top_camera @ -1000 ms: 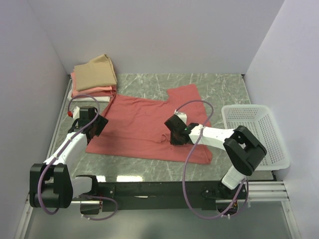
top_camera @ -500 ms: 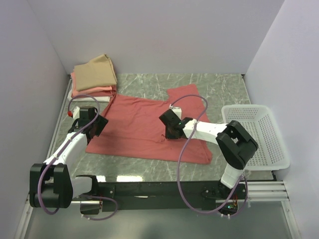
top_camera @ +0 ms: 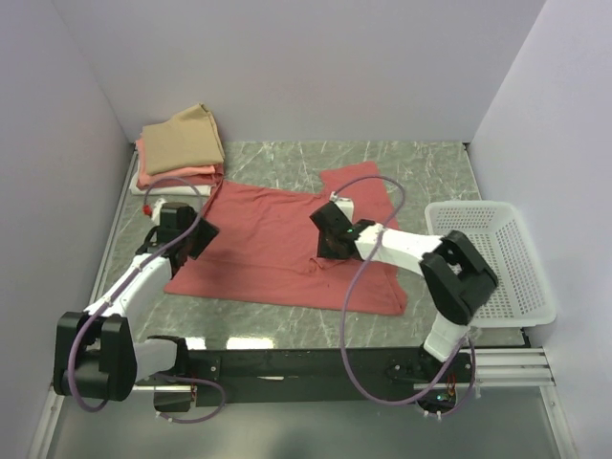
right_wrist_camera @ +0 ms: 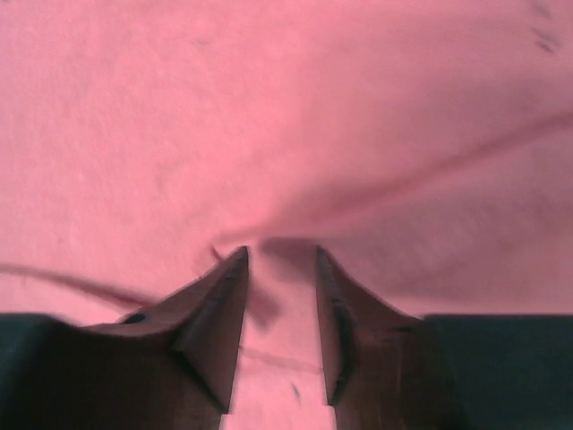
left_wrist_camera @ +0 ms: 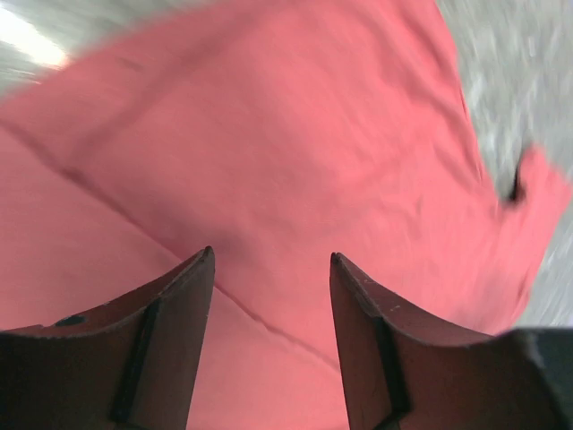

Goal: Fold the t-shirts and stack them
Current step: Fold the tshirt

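A salmon-red t-shirt lies spread flat in the middle of the table. At the back left, three folded t-shirts make a stack: tan on top, salmon-pink below it, and a white edge underneath. My left gripper hovers over the spread shirt's left edge. In the left wrist view it is open, with mostly red cloth below. My right gripper is low over the shirt's middle. Its jaws stand apart, tips just above puckered cloth.
A white perforated basket stands at the right edge of the table. Walls close in the left, back and right sides. Grey marble tabletop shows behind the shirt, and a black rail runs along the near edge.
My right gripper moved farther back over the shirt, and its jaws widened. My left gripper shifted slightly right over the shirt's edge.
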Motion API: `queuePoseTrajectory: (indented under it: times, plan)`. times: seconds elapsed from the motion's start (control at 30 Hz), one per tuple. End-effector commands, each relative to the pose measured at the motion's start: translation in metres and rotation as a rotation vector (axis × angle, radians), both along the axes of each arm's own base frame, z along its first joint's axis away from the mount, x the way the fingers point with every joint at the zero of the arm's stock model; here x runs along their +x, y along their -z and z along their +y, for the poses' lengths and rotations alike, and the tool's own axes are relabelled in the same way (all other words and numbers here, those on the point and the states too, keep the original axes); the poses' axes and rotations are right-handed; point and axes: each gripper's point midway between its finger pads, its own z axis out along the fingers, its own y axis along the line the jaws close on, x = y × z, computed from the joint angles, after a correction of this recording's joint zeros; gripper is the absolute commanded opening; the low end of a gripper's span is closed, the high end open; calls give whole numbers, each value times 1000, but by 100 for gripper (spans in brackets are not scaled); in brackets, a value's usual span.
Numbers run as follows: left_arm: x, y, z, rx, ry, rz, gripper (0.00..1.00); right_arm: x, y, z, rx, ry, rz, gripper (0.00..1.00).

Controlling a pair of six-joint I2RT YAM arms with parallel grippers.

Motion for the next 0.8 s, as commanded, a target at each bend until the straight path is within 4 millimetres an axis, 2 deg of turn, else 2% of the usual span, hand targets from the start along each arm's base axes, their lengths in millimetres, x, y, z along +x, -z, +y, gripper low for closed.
queuePoseTrajectory:
  times: [0.0, 0.03, 0.07, 0.1, 0.13, 0.17, 0.2, 0.3, 0.4, 0.6, 0.77]
  plan:
    - [8, -28, -50, 14, 213, -112, 60, 2, -46, -15, 107, 65, -103, 45]
    - [8, -28, -61, 19, 250, -118, 60, 0, -47, -19, 121, 77, -109, 52]
    - [6, -27, -72, 20, 285, -120, 60, -7, -42, -27, 119, 86, -95, 54]
    - [1, -30, -93, 23, 350, -129, 60, -9, -50, -32, 144, 97, -107, 55]
    - [-1, -25, -103, 31, 377, -114, 60, -10, -53, -36, 169, 103, -105, 55]
    - [-2, -25, -111, 44, 407, -117, 60, -19, -45, -42, 171, 102, -87, 55]
    - [-6, -29, -130, 50, 460, -125, 59, -21, -52, -43, 196, 96, -105, 54]
    - [-13, -25, -155, 72, 530, -112, 59, -33, -45, -43, 221, 51, -100, 54]
    - [-16, -20, -170, 63, 566, -101, 58, -36, -32, -43, 204, 16, -91, 51]
    - [-20, -17, -184, 58, 600, -86, 57, -32, -9, -55, 104, 40, -82, 52]
    - [-26, -13, -195, 57, 625, -72, 57, -25, -2, -55, 27, 49, -80, 49]
